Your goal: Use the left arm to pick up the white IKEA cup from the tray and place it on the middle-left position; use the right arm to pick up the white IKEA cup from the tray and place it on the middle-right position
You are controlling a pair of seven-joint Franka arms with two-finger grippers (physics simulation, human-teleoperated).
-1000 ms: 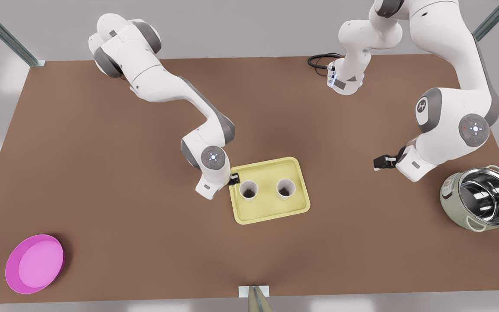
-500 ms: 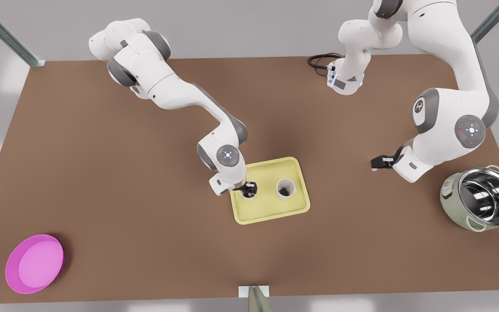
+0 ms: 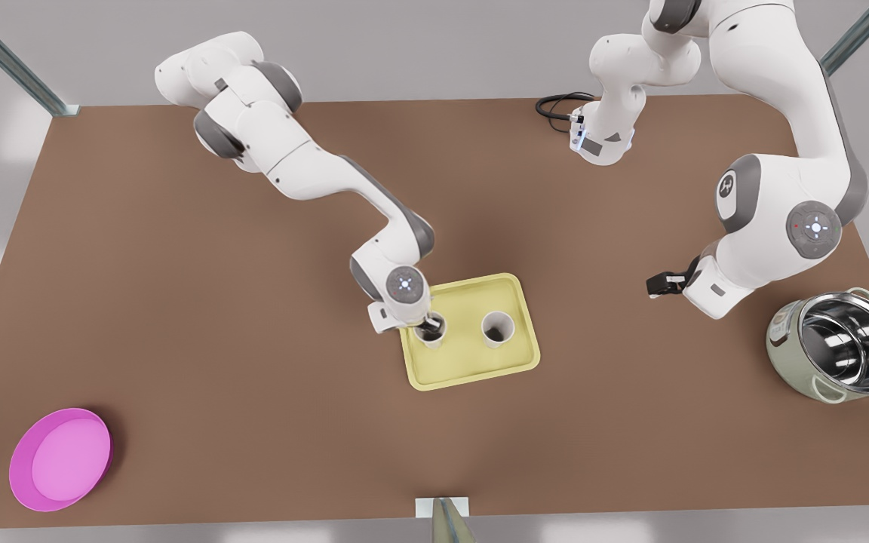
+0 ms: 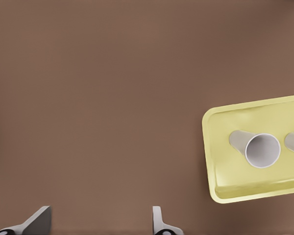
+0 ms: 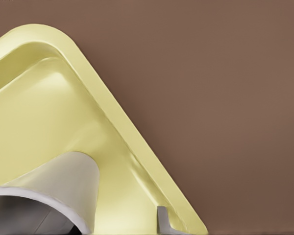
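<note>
On the plain brown table (image 3: 178,317) (grey walls behind) we see the left-hand cup (image 3: 431,342) and the right-hand cup (image 3: 496,329) upright in the yellow tray (image 3: 472,377), the right gripper (image 3: 431,326) at the left-hand cup, its grip unreadable, the left gripper (image 3: 655,285) waiting well apart, jaws spread.

The right gripper (image 3: 431,326) is hanging at the rim of the white cup (image 3: 430,337) on the front view's left side of the tray (image 3: 472,367), which is carrying 2 cups. The second cup (image 3: 496,329) is standing apart. The left gripper (image 3: 659,284) is waiting over bare table (image 3: 178,302), well toward the front view's right.
</note>
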